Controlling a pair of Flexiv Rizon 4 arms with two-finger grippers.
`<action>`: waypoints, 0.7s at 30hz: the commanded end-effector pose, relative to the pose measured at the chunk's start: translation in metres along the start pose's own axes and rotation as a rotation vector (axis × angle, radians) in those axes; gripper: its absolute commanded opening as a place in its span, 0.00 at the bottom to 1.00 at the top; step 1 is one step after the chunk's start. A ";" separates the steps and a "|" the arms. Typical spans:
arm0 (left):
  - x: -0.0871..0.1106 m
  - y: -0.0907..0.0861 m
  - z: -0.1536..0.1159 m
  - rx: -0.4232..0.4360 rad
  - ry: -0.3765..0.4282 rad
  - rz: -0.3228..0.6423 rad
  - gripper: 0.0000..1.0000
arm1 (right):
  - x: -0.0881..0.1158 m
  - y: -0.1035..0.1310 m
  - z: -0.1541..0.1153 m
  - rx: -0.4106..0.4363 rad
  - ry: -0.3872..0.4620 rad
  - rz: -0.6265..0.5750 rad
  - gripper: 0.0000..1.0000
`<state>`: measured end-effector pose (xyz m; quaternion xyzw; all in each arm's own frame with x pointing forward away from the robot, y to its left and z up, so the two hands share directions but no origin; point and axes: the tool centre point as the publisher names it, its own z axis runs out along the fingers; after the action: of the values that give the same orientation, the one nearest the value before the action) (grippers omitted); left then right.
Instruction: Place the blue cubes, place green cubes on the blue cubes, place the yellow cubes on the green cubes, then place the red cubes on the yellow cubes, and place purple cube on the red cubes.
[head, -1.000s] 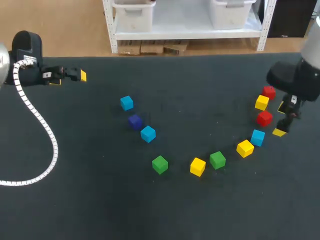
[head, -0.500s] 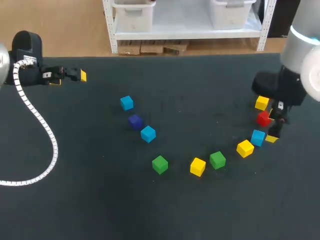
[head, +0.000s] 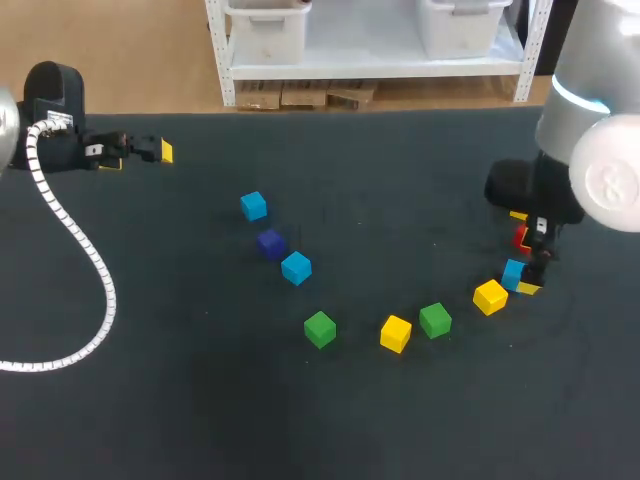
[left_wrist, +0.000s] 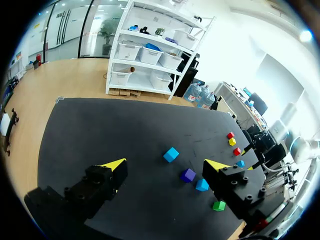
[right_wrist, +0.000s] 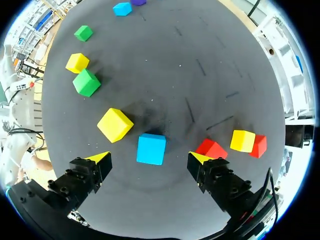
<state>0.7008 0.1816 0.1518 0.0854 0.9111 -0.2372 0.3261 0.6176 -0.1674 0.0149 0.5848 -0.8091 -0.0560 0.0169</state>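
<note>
My right gripper (head: 528, 262) hangs open just above a blue cube (head: 513, 272) at the table's right. In the right wrist view that blue cube (right_wrist: 151, 148) lies between the fingers of the gripper (right_wrist: 149, 160), untouched. A red cube (right_wrist: 211, 148) sits close beside one finger, with a yellow cube (right_wrist: 243, 140) and another red one (right_wrist: 259, 145) past it. Two more blue cubes (head: 296, 267) (head: 253, 206) flank the purple cube (head: 270, 243) left of centre. My left gripper (head: 140, 155) stands open and empty at the far left.
A yellow cube (head: 490, 296), a green (head: 435, 320), a yellow (head: 396, 333) and a green (head: 320, 328) curve along the dark table (head: 200, 400). A white coiled cable (head: 95, 270) trails from the left arm over the table's left side.
My right arm has swung left and come down over the blue cube on the right, staying open. The left arm and all the cubes have kept still.
</note>
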 end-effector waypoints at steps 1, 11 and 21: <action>0.001 0.002 0.000 0.009 -0.005 0.002 1.00 | -0.004 -0.008 0.007 -0.013 0.013 -0.004 1.00; 0.001 0.002 0.000 0.009 -0.005 0.002 1.00 | -0.003 -0.015 0.015 -0.012 0.024 0.006 0.49; 0.001 0.002 0.000 0.009 -0.005 0.002 1.00 | -0.001 -0.016 0.017 -0.012 0.032 0.017 0.35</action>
<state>0.7008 0.1816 0.1518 0.0854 0.9111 -0.2372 0.3261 0.6297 -0.1704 -0.0030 0.5786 -0.8132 -0.0525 0.0333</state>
